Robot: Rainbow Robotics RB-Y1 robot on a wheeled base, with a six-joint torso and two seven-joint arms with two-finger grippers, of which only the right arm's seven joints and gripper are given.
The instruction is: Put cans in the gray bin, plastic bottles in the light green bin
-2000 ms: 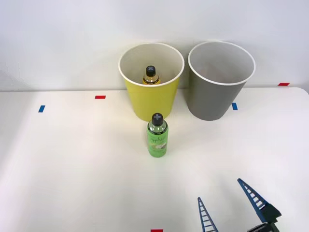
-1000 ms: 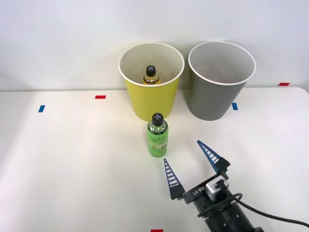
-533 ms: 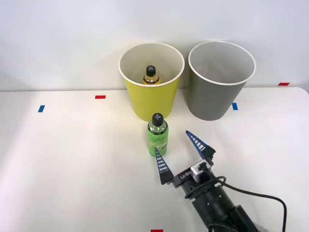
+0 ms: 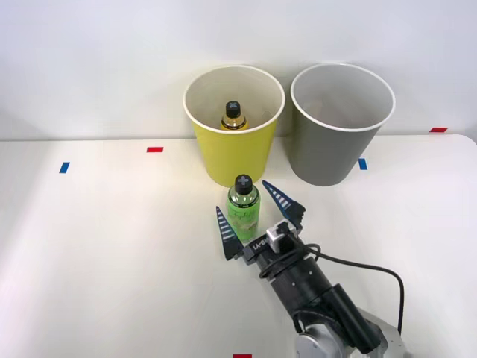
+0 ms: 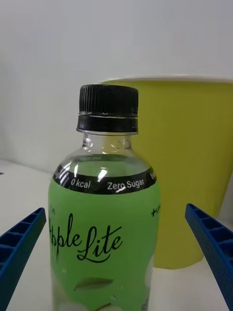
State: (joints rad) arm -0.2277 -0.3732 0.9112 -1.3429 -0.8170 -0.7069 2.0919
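Observation:
A bright green plastic bottle (image 4: 243,209) with a black cap stands upright on the white table, just in front of the light green bin (image 4: 234,125). An amber bottle (image 4: 233,117) stands inside that bin. The gray bin (image 4: 341,123) is to its right, its inside pale. My right gripper (image 4: 252,212) is open, its blue fingers on either side of the green bottle without touching it. In the right wrist view the green bottle (image 5: 104,228) stands close between the fingers (image 5: 211,243), with the light green bin (image 5: 194,160) behind it. No cans are in view.
Both bins stand against the white back wall. Small red and blue tape marks (image 4: 154,150) dot the white table (image 4: 104,253).
My right arm has come forward from the table's near right edge toward the bins, and its open fingers now flank the green bottle. Bottles and bins have not moved.

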